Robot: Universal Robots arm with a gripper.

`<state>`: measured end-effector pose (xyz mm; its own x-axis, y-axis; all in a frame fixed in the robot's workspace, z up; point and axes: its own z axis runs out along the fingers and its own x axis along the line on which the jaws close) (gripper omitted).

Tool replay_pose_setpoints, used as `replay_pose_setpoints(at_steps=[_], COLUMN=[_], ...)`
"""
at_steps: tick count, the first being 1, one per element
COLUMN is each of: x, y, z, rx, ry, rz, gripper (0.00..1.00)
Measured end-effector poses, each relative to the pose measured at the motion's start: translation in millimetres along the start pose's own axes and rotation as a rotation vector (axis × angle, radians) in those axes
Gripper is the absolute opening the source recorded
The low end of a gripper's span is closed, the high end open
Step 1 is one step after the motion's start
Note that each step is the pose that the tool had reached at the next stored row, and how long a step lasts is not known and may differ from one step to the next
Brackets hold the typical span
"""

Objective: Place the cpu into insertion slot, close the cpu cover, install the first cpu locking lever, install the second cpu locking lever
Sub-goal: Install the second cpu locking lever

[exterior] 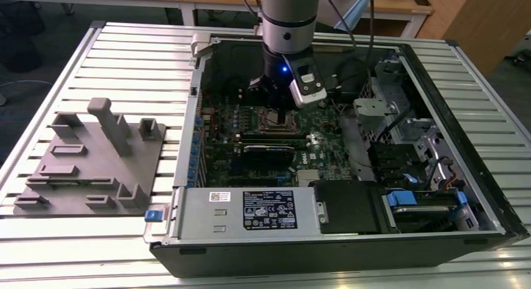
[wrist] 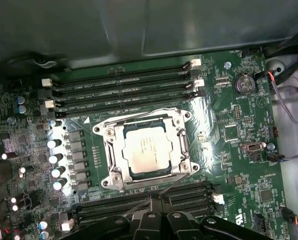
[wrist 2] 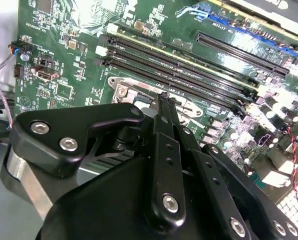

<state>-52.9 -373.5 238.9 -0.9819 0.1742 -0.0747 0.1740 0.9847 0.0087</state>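
Since my arm is parked straight over the open computer case (exterior: 464, 236), the exterior view puts my gripper (exterior: 280, 101) just above the insertion slot (exterior: 280, 120), near the far edge of the green board (exterior: 249, 168), with that grey fixture block (exterior: 91, 161) sitting well apart on the slatted table (exterior: 99, 252).

Second wrist view: the fingers (wrist 2: 165, 131) look pinched together with nothing between them, tips hovering right at the socket's silver rim (wrist 2: 122, 91).

First wrist view: the cpu (wrist: 144, 149) is already lying in the slot, and the cpu cover (wrist: 179, 145) looks folded down around it, chip showing through the cut-out. Can't tell if either lever wire (wrist: 133, 113) is hooked yet.

My worry: if a fingertip slips off a thin lever, it'll scrape the memory slots (wrist: 123, 85) beside the socket.
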Motion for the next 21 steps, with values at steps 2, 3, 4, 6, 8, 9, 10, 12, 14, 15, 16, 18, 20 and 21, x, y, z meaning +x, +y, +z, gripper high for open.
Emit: replay_pose_setpoints(at_steps=[2,3,4,6,8,9,10,12,14,15,16,18,20,21], x=[1.4,2.6,3.9,6.4,8.9,10.0,11.1,12.7,13.3,13.4,13.4,13.6,13.6,13.7], y=[-0.8,-1.2,-1.6,-2.4,-3.0,-3.3,-3.5,-3.8,-3.9,-4.0,-4.0,-4.0,-4.1,-4.1], z=[0.0,0.0,0.0,-0.2,-0.3,-0.3,-0.4,-0.5,-0.5,-0.5,-0.5,-0.5,-0.4,-0.3], rx=[0.0000,-0.0001,-0.0003,-0.0004,-0.0007,-0.0007,-0.0007,-0.0008,-0.0009,-0.0009,-0.0009,-0.0009,-0.0002,0.0012], ry=[-0.0007,-0.0012,-0.0017,-0.0027,-0.0037,-0.0040,-0.0044,-0.0048,-0.0050,-0.0050,-0.0050,-0.0050,-0.0003,0.0074], rz=[0.000,0.000,0.000,0.000,0.000,0.000,0.000,0.000,0.000,0.000,0.000,0.000,0.000,0.000], gripper=[0.10,0.10,0.10,0.10,0.10,0.10,0.10,0.10,0.10,0.10,0.10,0.10,0.10,0.10])
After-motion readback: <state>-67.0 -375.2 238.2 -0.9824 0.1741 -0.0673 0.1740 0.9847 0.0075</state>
